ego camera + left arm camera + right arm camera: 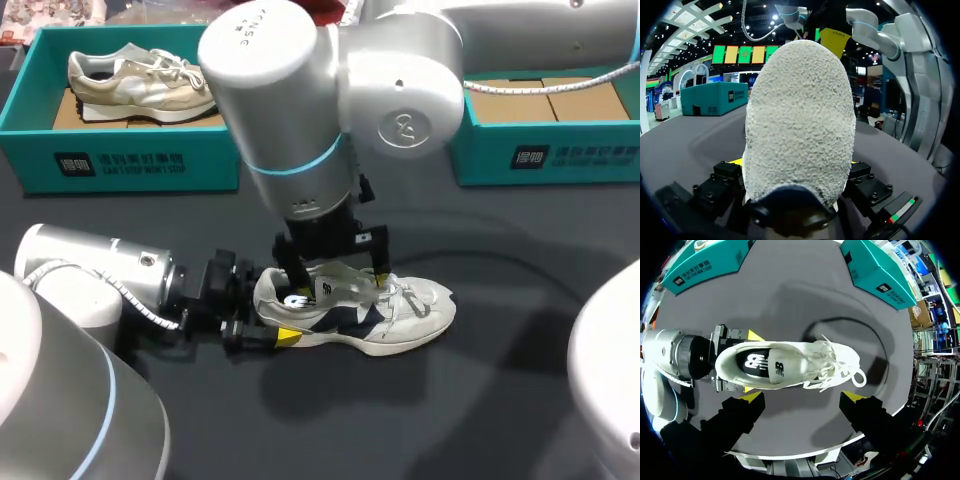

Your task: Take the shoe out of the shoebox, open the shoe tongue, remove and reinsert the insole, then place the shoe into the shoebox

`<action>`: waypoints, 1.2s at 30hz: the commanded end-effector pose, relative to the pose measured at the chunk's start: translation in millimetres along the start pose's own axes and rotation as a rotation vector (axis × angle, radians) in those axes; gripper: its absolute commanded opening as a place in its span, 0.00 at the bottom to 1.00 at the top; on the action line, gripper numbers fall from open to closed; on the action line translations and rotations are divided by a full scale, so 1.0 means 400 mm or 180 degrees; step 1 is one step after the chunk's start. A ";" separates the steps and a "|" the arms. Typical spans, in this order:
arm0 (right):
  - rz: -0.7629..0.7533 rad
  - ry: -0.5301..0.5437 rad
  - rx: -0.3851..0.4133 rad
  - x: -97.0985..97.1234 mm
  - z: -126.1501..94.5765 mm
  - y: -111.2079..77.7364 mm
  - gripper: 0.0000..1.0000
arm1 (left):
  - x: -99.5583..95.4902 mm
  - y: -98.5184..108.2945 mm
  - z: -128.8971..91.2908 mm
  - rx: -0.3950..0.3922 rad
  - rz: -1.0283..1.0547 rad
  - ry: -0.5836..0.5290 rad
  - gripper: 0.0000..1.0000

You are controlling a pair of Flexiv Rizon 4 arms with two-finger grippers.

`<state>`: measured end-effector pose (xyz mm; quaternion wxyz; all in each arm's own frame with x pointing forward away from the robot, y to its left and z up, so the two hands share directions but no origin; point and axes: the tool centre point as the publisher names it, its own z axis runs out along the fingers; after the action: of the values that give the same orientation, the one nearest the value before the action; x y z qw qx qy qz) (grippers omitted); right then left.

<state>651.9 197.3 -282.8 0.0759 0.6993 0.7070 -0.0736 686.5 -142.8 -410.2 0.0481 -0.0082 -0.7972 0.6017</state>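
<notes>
The shoe (400, 318) lies on its sole on the bench (500, 400), out of both boxes, toe towards my right. My left hand (262, 318) comes in low along the bench and pinches the heel, one yellow tip on each side. In the left wrist view the heel fills the space between the fingers. My right hand (338, 275) hangs over the shoe's opening with its fingers spread, one above the collar and one above the laces. They seem to be clear of the shoe, though I cannot be sure from the head view. The insole (765, 365) sits inside the shoe. At the far edge stand two teal boxes. The left box (130, 160) holds a beige shoe (140, 80), and the right box (560, 150) is partly hidden by my right arm.
</notes>
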 end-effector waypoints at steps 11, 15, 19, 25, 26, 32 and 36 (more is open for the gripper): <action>0.0161 -0.0341 -0.0011 0.042 0.015 0.017 1.00 | -0.003 0.010 -0.004 -0.0002 0.0002 0.0002 0.00; 0.0258 -0.0478 -0.0042 0.061 0.028 0.027 1.00 | -0.003 0.010 -0.004 -0.0002 0.0002 0.0002 0.00; 0.0278 -0.0438 -0.0049 0.069 0.038 0.031 1.00 | -0.003 0.010 -0.004 -0.0002 0.0002 0.0002 0.00; 0.0294 -0.0547 -0.0133 0.094 0.046 0.026 1.00 | -0.003 0.010 -0.004 -0.0002 0.0002 0.0002 0.00; 0.0281 -0.0552 -0.0146 0.096 0.050 0.027 1.00 | -0.003 0.010 -0.004 -0.0002 0.0002 0.0002 0.00; 0.0297 -0.0614 -0.0219 0.099 0.068 0.031 1.00 | -0.003 0.010 -0.004 -0.0002 0.0002 0.0002 0.00; 0.0337 -0.0648 -0.0276 0.093 0.074 0.034 1.00 | -0.003 0.010 -0.004 -0.0002 0.0002 0.0002 0.00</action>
<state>673.7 221.7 -316.7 0.1365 0.6590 0.7322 -0.1047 686.5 -142.8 -410.2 0.0482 -0.0083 -0.7972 0.6017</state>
